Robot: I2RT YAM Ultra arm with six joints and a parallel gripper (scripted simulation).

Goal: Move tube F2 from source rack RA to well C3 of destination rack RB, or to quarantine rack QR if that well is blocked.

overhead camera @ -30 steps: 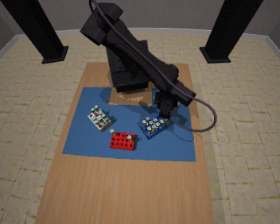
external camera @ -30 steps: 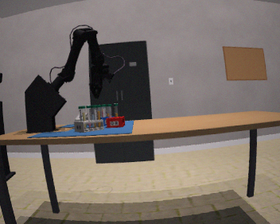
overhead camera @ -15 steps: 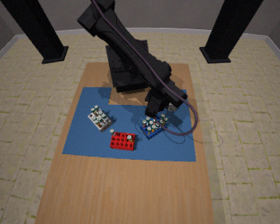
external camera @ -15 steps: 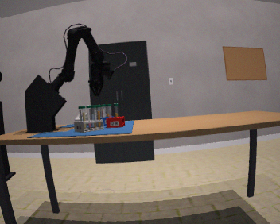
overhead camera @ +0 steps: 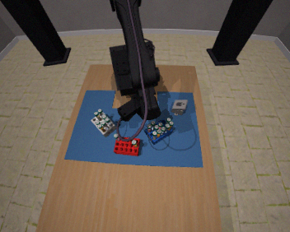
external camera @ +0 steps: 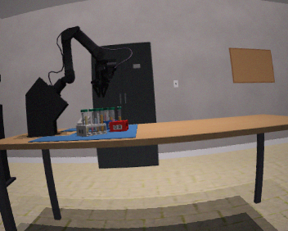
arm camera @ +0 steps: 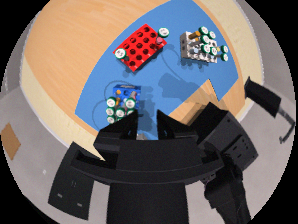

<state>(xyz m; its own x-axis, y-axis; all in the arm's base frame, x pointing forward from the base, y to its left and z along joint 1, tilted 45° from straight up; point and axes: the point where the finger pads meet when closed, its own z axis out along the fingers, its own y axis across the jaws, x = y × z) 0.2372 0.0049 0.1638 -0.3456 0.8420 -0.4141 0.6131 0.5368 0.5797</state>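
Observation:
My gripper (external camera: 101, 95) (arm camera: 147, 113) is partly open and empty, high above the mat; the arm hides its fingers in the top view. The blue rack RA (overhead camera: 162, 136) (arm camera: 133, 89) stands on the right in the top view and holds several green-capped tubes. The white rack RB (overhead camera: 109, 132) (external camera: 88, 132) (arm camera: 184, 49) stands on the left and holds several tubes. The red rack QR (overhead camera: 126, 152) (external camera: 122, 124) (arm camera: 132, 67) stands between them, farther from the base. One capped tube (overhead camera: 133, 142) (arm camera: 120, 53) and another capped tube (overhead camera: 115, 136) (arm camera: 163, 32) show at it. Cap labels are unreadable.
A light grey box (overhead camera: 180, 105) stands on the blue mat (overhead camera: 89, 149) (arm camera: 155, 90), behind RA towards the base; its lamp's state cannot be told. RA and RB stand turned at an angle. The arm's cable hangs over the mat in the top view.

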